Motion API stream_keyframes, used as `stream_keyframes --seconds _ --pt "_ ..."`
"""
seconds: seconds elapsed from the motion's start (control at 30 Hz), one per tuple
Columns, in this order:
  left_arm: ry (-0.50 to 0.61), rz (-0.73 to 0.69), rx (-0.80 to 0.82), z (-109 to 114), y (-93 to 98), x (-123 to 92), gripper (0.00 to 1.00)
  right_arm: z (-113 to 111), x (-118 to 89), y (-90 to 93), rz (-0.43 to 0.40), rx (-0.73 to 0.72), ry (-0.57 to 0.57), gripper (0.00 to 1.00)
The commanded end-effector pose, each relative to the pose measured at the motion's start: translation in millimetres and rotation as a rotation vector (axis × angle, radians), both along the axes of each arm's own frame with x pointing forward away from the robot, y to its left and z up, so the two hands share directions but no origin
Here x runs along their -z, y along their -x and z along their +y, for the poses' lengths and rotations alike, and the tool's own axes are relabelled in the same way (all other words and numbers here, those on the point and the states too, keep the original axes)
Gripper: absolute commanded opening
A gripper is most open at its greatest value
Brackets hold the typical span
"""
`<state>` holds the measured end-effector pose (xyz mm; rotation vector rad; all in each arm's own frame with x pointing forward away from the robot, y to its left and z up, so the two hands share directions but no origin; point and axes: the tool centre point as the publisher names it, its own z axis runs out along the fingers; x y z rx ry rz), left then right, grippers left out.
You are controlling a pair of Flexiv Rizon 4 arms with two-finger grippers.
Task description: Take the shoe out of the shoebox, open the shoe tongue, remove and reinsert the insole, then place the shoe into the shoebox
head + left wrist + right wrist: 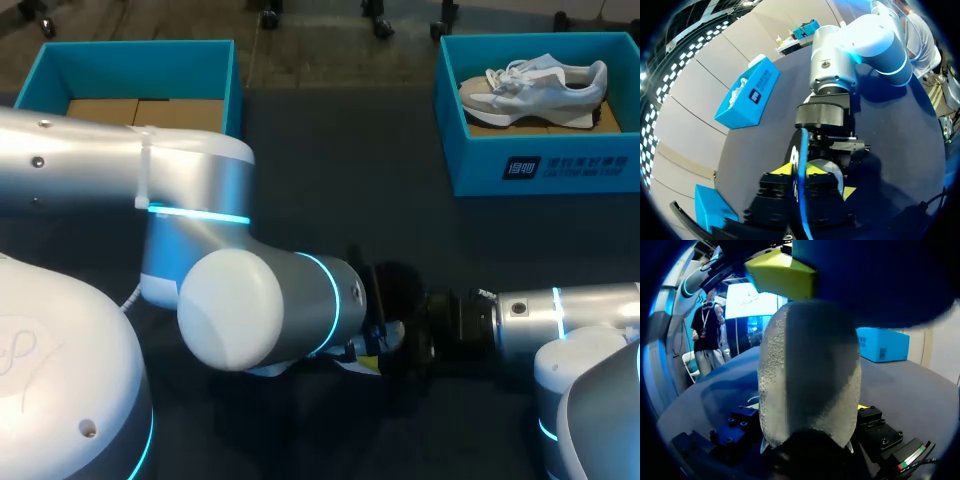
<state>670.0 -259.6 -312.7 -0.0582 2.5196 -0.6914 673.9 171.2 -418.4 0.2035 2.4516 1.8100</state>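
Nearest, above the dark table (330, 180), my left hand (800, 170) is clenched on a thin blue insole (801, 147), which shows only its edge. Just ahead of it, the grey speckled heel of a second shoe stands upright at my right hand (412, 330). That hand grips it. The hands probably meet so closely in order to work the insole at the shoe. Far at the right, the white-and-grey sneaker (535, 88) rests on its sole inside the teal cardboard shoebox (545, 165).

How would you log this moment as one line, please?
left gripper: shut on insole | right gripper: holding a shoe by its heel | other shoe: in box on right arm's side
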Motion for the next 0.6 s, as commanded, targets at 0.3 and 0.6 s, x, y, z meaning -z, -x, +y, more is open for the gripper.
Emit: stream_keyframes --seconds 0.3,0.6 --pt "0.024 0.004 0.025 16.6 4.9 -5.3 0.45 1.5 -0.5 0.0 0.001 0.0 0.004 0.0" --pt "0.043 0.036 0.067 35.6 7.4 -7.7 0.49 1.5 -0.5 0.0 0.001 0.0 0.004 0.0"
